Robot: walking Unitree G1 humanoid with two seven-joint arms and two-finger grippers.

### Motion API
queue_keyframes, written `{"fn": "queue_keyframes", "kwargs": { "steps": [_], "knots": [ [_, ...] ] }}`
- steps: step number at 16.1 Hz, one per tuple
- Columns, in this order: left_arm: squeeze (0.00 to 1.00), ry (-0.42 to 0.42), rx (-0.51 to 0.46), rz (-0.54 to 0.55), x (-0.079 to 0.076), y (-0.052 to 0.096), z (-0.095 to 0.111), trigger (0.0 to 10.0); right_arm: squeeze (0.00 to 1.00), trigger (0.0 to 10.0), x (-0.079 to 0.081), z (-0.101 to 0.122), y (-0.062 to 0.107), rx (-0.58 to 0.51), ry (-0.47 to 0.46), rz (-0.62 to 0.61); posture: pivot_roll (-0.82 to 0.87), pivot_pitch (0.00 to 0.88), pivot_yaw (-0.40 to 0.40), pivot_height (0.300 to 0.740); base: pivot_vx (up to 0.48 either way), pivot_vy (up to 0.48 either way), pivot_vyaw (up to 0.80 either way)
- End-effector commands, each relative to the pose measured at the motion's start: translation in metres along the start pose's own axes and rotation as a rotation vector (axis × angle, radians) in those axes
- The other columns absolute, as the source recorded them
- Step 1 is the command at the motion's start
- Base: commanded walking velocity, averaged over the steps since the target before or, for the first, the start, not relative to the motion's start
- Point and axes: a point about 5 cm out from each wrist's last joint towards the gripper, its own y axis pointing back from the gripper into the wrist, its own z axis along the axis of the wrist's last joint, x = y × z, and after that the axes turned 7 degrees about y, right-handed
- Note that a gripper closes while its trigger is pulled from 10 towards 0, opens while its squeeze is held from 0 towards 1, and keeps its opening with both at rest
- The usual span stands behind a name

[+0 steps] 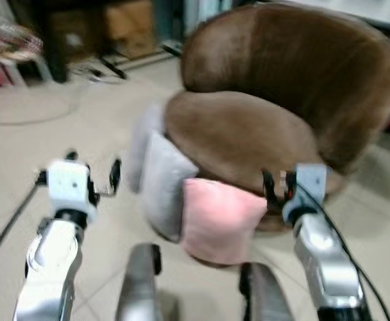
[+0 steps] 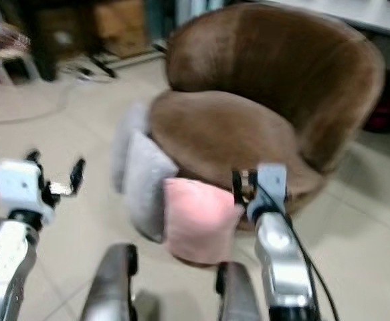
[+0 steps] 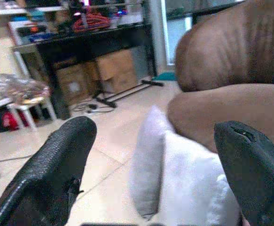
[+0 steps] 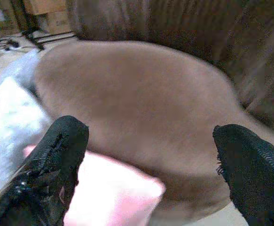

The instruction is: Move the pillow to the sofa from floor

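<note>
A pink pillow (image 1: pixel 218 219) leans on the floor against the front of a round brown sofa (image 1: pixel 248 134). Two grey pillows (image 1: pixel 158 180) lean beside it on its left. My left gripper (image 1: pixel 91 172) is open, raised over bare floor to the left of the grey pillows. In the left wrist view its black fingers (image 3: pixel 57 169) frame a grey pillow (image 3: pixel 183 183). My right gripper (image 1: pixel 278 184) is open, held at the pink pillow's right edge by the sofa front. Its fingers (image 4: pixel 52 160) spread over the pink pillow (image 4: pixel 111 193) and the sofa seat (image 4: pixel 137 108).
Cardboard boxes (image 1: pixel 128 23) and a dark table (image 3: pixel 80 42) stand at the back left, with cables (image 1: pixel 108 67) on the tiled floor (image 1: pixel 47 127). A white stool (image 3: pixel 26 106) is at far left. My legs (image 1: pixel 138 284) show at the bottom.
</note>
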Motion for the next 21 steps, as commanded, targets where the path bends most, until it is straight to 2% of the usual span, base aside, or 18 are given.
{"fn": "queue_keyframes", "kwargs": {
  "steps": [1, 5, 12, 21],
  "knots": [
    [0.0, 0.001, -0.028, -0.015, -0.0025, -0.0039, 0.0064, 10.0, 0.0, 10.0, -0.0027, 0.0087, -0.0016, -0.028, 0.022, -0.013, 0.08, 0.0, -0.032, 0.545, 0.274, 0.0, 0.0],
    [0.0, -0.011, -0.003, -0.043, -0.0034, -0.0032, 0.0031, 10.0, 0.0, 10.0, -0.0025, 0.0119, -0.0032, -0.043, 0.056, -0.019, 0.08, 0.0, -0.035, 0.545, 0.275, 0.0, 0.0],
    [0.0, -0.012, 0.0, -0.055, -0.0043, -0.0044, 0.0031, 10.0, 0.0, 10.0, -0.0037, 0.0114, -0.004, -0.037, 0.024, -0.035, 0.08, 0.0, -0.034, 0.545, 0.275, 0.0, 0.0],
    [0.0, -0.014, 0.002, -0.062, -0.0043, -0.0051, 0.0021, 10.0, 0.0, 10.0, -0.0033, 0.0114, -0.0053, -0.039, 0.042, -0.039, 0.08, 0.0, -0.034, 0.545, 0.276, 0.0, 0.0]
  ]
}}
